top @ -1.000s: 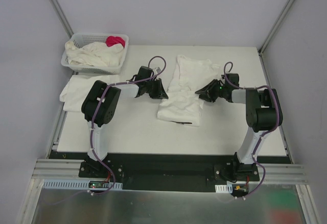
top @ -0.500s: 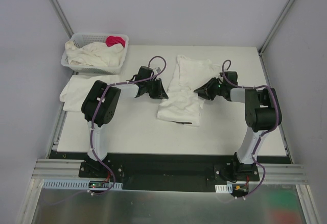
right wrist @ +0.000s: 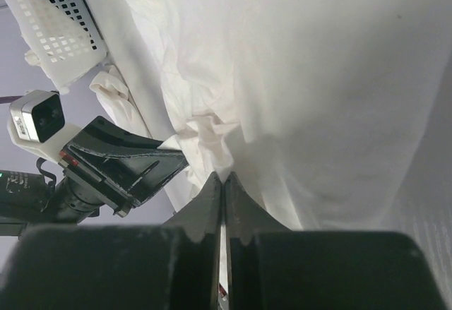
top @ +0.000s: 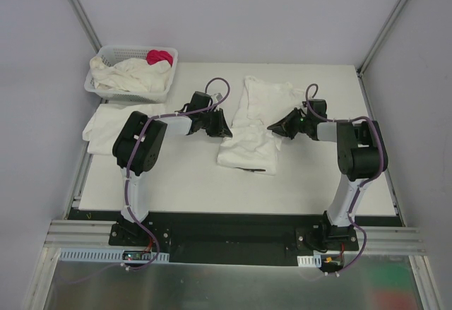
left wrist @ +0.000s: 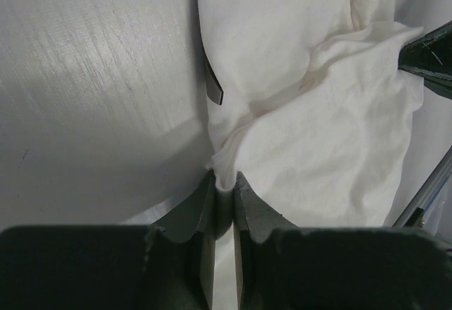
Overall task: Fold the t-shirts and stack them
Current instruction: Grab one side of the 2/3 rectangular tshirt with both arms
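A white t-shirt [top: 252, 116] lies crumpled lengthwise in the middle of the table. My left gripper [top: 224, 128] is shut on the shirt's left edge, and the left wrist view shows a fold of cloth [left wrist: 318, 147] pinched between the jaws [left wrist: 224, 178]. My right gripper [top: 275, 127] is at the shirt's right edge, and its jaws [right wrist: 223, 177] are shut on the cloth [right wrist: 296, 63]. The two grippers face each other across the shirt. A folded white t-shirt [top: 106, 121] lies at the table's left edge. More white shirts [top: 131, 73] fill the basket.
A white lattice basket [top: 95, 87] stands at the back left and also holds a pink-red cloth [top: 159, 57]. It also shows in the right wrist view [right wrist: 49, 20]. Grey walls and slanted metal posts close in the table at the back and sides.
My right gripper has moved slightly left and toward the back along the shirt's right edge. The left gripper has stayed in place.
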Motion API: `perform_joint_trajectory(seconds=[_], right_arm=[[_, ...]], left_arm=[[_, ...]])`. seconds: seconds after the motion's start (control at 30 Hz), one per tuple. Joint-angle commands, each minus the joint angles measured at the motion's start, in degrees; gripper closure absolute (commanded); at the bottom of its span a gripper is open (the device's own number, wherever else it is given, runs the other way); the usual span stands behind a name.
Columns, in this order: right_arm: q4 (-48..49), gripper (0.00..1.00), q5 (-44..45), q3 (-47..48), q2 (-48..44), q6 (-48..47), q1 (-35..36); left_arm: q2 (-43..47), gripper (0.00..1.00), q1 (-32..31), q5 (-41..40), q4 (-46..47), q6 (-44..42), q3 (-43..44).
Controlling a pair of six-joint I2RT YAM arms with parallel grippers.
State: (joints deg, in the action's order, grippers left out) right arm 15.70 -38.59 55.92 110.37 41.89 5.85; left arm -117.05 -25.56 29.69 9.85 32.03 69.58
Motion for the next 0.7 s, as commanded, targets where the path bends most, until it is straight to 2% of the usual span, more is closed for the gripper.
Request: perform_joint_trajectory(seconds=[0.0, 0.4, 0.67], right_arm=[[3.02, 0.99, -1.05, 0.24, -0.15, 0.74, 0.39], [4.16, 0.99, -1.14, -1.34, -1.56, 1.26, 1.89], [5.13, 0.99, 0.70, -5.82, -6.65, 2.23, 2.24]], left_arm=[[2.53, 0.91, -0.54, 0.19, -2.98, -2.23, 1.16], [7.28, 0.91, -0.54, -2.89, -13.35, -7.68, 12.32], [5.53, 0.90, -0.54, -0.69, -13.89, -7.33, 15.58]])
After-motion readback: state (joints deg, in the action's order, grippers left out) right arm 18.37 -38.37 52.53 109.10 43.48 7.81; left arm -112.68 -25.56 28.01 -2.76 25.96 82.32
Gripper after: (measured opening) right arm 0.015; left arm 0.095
